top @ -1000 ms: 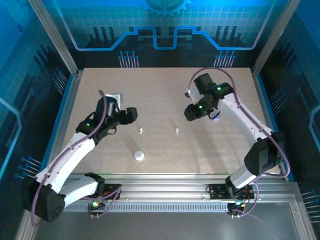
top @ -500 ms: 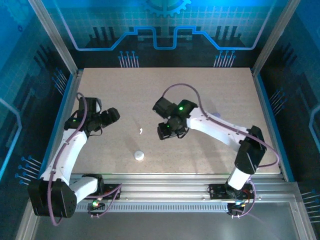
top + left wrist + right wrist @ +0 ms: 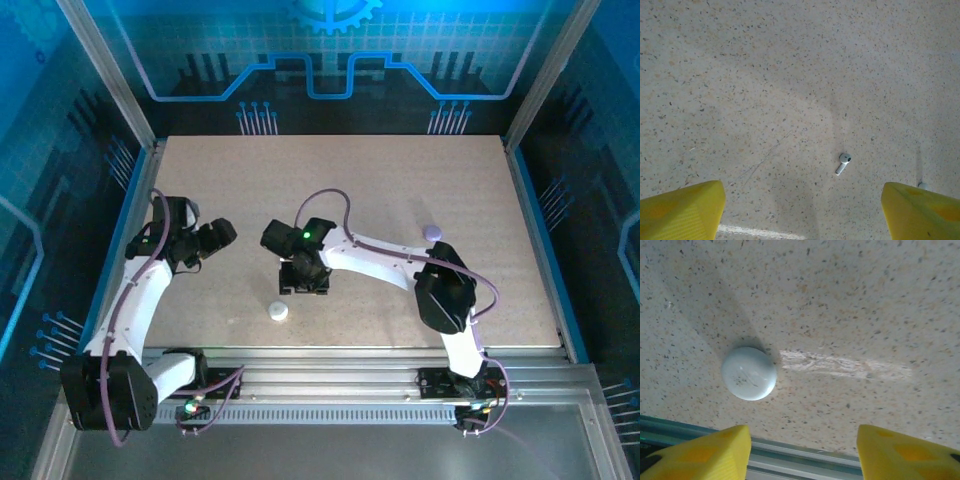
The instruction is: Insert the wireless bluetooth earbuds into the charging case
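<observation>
White round charging case (image 3: 749, 373) lies on table (image 3: 865, 300) near spread gripper (image 3: 804, 454).

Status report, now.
Left gripper open, empty, above white earbud on table. Right gripper open, empty, above white charging case, lid looks shut. No obstruction seen.

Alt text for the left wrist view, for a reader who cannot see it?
A small white earbud lies on the speckled table, ahead of the open left tool, whose yellow fingertips sit in the bottom corners.
</observation>
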Action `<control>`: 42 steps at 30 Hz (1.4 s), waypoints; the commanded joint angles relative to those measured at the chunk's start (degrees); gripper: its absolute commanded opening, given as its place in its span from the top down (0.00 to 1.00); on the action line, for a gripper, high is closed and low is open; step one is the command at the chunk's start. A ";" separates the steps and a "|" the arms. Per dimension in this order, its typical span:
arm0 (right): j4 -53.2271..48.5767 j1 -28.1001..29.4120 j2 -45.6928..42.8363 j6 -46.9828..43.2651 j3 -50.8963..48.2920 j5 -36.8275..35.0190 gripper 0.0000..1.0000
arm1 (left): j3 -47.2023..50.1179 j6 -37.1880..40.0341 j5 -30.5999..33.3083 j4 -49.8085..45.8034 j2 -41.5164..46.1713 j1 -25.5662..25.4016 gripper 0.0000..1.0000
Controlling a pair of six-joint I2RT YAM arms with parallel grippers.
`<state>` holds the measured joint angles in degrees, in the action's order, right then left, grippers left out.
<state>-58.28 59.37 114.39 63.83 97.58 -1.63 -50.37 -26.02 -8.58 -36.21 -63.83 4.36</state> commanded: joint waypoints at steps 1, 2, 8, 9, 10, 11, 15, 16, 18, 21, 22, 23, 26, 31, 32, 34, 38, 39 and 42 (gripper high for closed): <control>0.23 0.70 1.77 10.76 0.25 1.78 0.42 | 0.58 0.39 -1.79 -1.10 -0.07 1.16 0.18; 0.65 0.97 2.12 12.65 -0.06 2.01 0.42 | 0.58 0.57 -1.73 -1.11 -0.07 1.33 0.18; 0.62 1.79 5.49 24.93 0.71 6.06 0.37 | 0.53 0.96 -2.10 -1.33 -0.09 1.87 0.18; -0.11 1.88 6.02 26.61 1.23 6.30 0.37 | 0.54 0.96 -2.13 -1.32 0.01 1.96 0.18; -1.31 1.84 6.67 28.31 2.07 6.76 0.37 | 0.59 0.97 -2.22 -1.25 -0.01 2.03 0.18; -2.41 1.89 7.53 29.70 3.14 7.23 0.37 | 0.61 0.92 -2.14 -1.25 0.02 2.10 0.18; -6.77 1.80 11.81 32.44 8.22 9.63 0.39 | 0.55 0.88 -2.17 -1.29 0.02 2.36 0.18; -7.61 1.80 12.93 32.79 9.56 9.92 0.40 | 0.56 0.87 -2.10 -1.26 -0.02 2.41 0.17; -7.95 1.80 14.48 33.37 11.13 10.49 0.40 | 0.46 0.98 -2.06 -1.32 0.04 2.56 0.18; -6.91 1.89 15.48 34.71 12.12 10.61 0.40 | 0.53 1.08 -2.09 -1.43 0.16 2.58 0.18; -6.56 1.80 15.83 35.03 12.41 10.51 0.40 | 0.55 1.15 -2.08 -1.41 0.20 2.58 0.18; -6.49 1.80 16.24 35.21 13.00 10.51 0.40 | 0.50 1.20 -2.12 -1.46 0.20 2.58 0.18; -6.48 1.80 17.64 35.28 15.20 10.33 0.38 | 0.52 1.32 -2.22 -1.42 0.20 2.58 0.18; -5.47 1.88 18.59 35.84 16.93 10.69 0.34 | 0.57 1.35 -2.49 -1.37 0.11 2.62 0.18; -5.57 1.86 19.96 36.04 17.41 10.77 0.34 | 0.62 1.38 -2.57 -1.34 0.20 2.58 0.18; -5.88 1.94 20.68 36.25 18.10 10.51 0.33 | 0.60 1.46 -2.58 -1.32 0.18 2.58 0.18; -6.29 2.13 21.13 37.14 18.13 10.42 0.31 | 0.55 1.46 -2.84 -1.29 0.27 2.58 0.18; -6.44 2.15 21.20 37.41 18.09 10.33 0.31 | 0.61 1.45 -2.85 -1.28 0.29 2.58 0.18; -6.41 2.21 21.27 37.99 17.82 9.90 0.33 | 0.62 1.55 -2.78 -1.32 0.42 2.58 0.18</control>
<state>-62.43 60.49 134.85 99.66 114.67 8.45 -50.35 -25.39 -9.96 -36.21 -63.81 6.28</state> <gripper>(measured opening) 0.682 0.823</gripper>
